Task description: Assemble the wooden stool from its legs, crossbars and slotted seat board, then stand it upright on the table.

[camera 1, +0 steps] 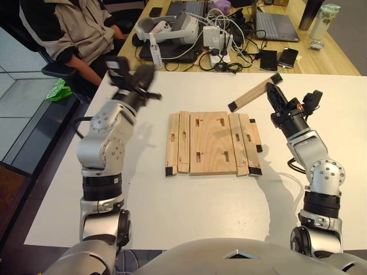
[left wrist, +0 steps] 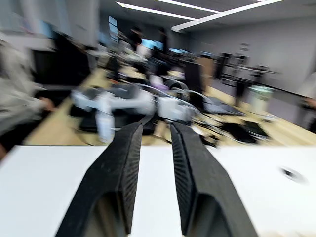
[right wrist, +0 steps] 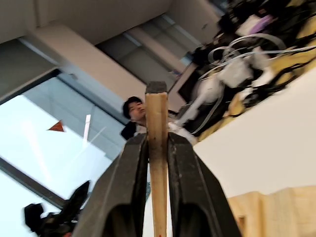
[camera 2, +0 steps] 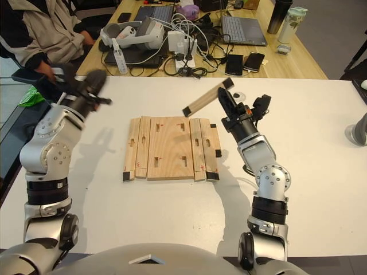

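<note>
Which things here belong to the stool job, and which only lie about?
Job: slotted seat board; wooden pieces beside it; wooden bar held in the right tool.
Lying about: headset, laptop, phones, bottle.

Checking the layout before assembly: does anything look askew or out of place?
Only one piece: a bar is off the table, tilted in the air, clamped in the right gripper beyond the row's right end. The board and the other pieces lie flat in a neat row. No damage shows.
</note>
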Available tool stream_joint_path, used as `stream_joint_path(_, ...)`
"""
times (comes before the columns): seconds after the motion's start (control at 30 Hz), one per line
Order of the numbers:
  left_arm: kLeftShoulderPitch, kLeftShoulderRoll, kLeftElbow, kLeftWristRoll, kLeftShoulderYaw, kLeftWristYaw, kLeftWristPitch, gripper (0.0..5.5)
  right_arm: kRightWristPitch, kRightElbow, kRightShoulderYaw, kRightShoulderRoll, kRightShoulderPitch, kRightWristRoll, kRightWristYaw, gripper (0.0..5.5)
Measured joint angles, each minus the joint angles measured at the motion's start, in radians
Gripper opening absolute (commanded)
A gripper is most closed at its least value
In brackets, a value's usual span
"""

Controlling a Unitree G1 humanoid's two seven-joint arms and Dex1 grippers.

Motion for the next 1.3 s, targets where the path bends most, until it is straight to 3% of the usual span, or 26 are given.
stream_joint_path(0.13, -0.006, -0.050, 0.005, 0.229, -0.015, 0.182, -0.147, 1.04, -0.052, 0.020, 0.042, 0.045, 0.034, -0.181, -0.055, 0.40)
stream_joint_path(0.3, 0.001, -0.110, 0.000, 0.278, -0.009, 0.231, -0.174, 1.04, -0.135, 0.015, 0.127, 0.056, 0.107, -0.414, -0.057, 0.40)
stream_joint_path(0.43, 0.122, -0.168, -0.113, 0.295, -0.018, 0.234, -0.147, 1.04, -0.168, -0.045, 0.175, 0.040, 0.135, -0.562, -0.054, 0.39)
stream_joint_path(0.6, 0.326, -0.207, -0.264, 0.278, -0.094, 0.149, -0.089, 1.04, -0.136, -0.157, 0.188, 0.029, 0.219, -0.613, -0.065, 0.39)
stream_joint_path(0.8, 0.383, -0.220, -0.331, 0.297, -0.106, 0.129, -0.060, 1.04, -0.117, -0.316, 0.227, 0.026, 0.224, -0.663, -0.064, 0.39)
stream_joint_path(1.3, 0.361, -0.271, -0.345, 0.339, -0.119, 0.124, -0.041, 1.04, -0.140, -0.211, 0.227, 0.159, 0.246, -0.684, -0.066, 0.39)
